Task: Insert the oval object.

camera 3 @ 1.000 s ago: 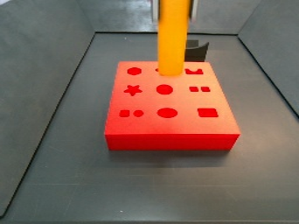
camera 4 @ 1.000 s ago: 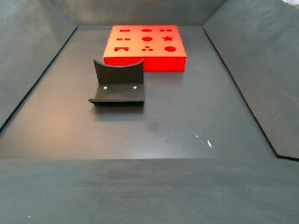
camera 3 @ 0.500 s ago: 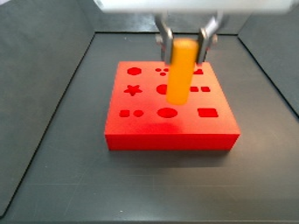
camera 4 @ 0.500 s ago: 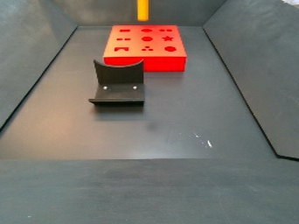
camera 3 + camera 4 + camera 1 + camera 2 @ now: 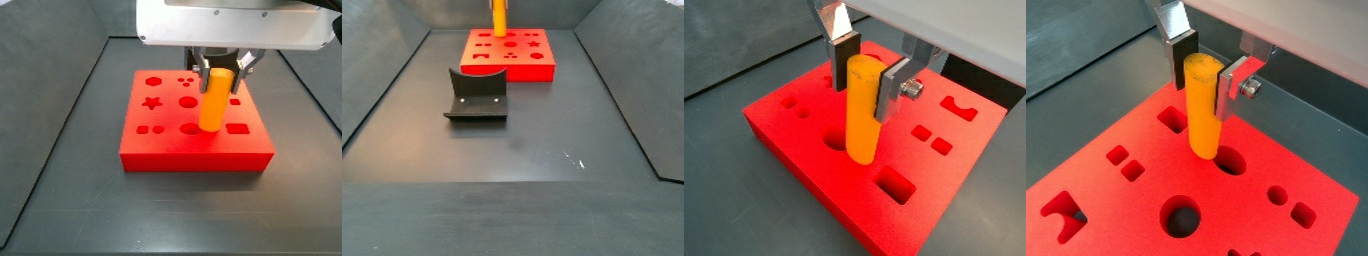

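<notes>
My gripper [image 5: 218,82] is shut on the oval object [image 5: 213,102], a long yellow-orange peg held upright over the red block [image 5: 160,148]. In both wrist views the silver fingers [image 5: 898,88] [image 5: 1185,58] clamp the peg's upper part [image 5: 861,125] [image 5: 1201,120]. Its lower end hangs close over the block's top, right beside the oval hole [image 5: 1231,161]; whether it touches I cannot tell. In a side view the peg [image 5: 498,17] shows above the block's far side [image 5: 510,68], with the gripper out of frame.
The red block has several other shaped holes: a star [image 5: 151,102], a round one [image 5: 189,102], a rectangle [image 5: 238,128]. The dark fixture [image 5: 476,96] stands on the grey floor in front of the block. Sloped grey walls [image 5: 382,90] enclose the floor.
The gripper has come down with the peg and moved toward the block's middle. The peg's lower end now hangs just beside the oval hole.
</notes>
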